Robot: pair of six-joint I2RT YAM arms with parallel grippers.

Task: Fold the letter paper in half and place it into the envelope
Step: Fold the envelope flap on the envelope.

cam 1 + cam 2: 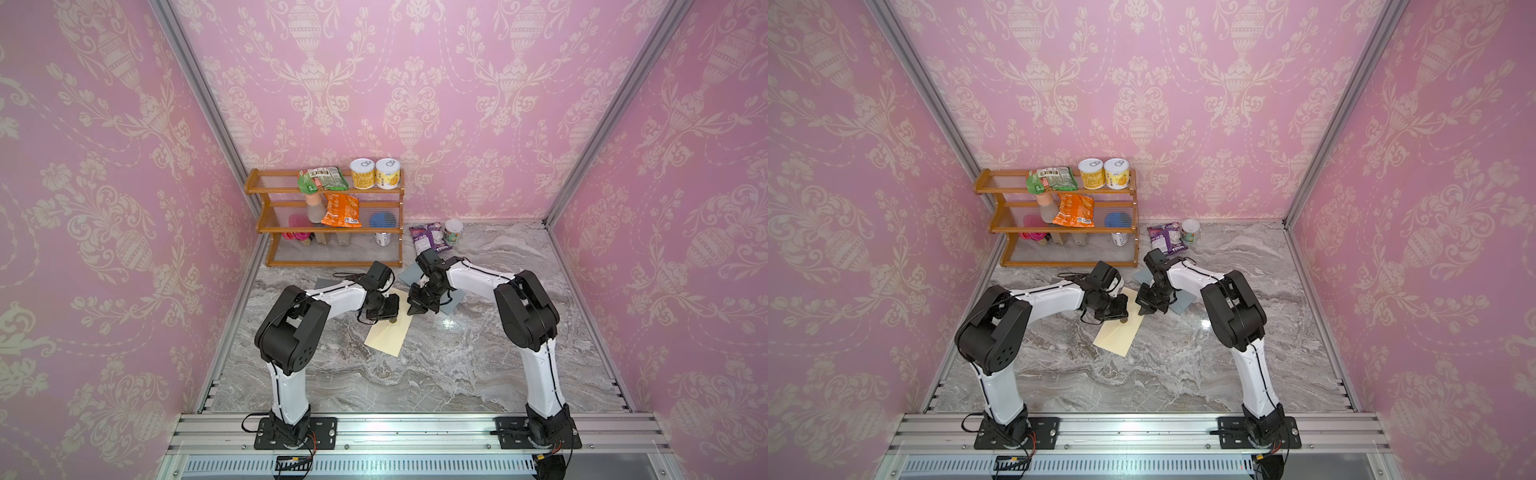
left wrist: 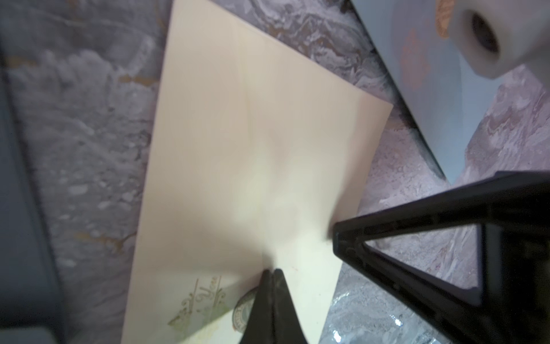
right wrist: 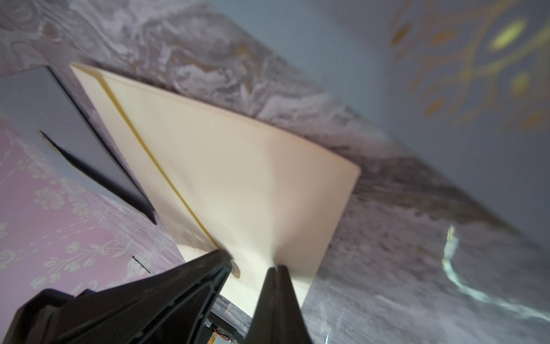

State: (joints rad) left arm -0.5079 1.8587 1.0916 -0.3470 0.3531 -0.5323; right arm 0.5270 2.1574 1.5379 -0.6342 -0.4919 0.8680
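While the cream sheet (image 1: 386, 337), taken for the letter paper, is lying at the centre of both top views on the marble table (image 1: 457, 374), it is being pressed near its upper end by the left gripper (image 1: 391, 318) and right gripper (image 1: 415, 311), each with jaws together. Thin, limp and apt to slide on marble, it is judged best taken at a free corner. Its upper right edge is being crowded by a blue-grey sheet (image 1: 455, 302); open room is being left toward the lower frame.
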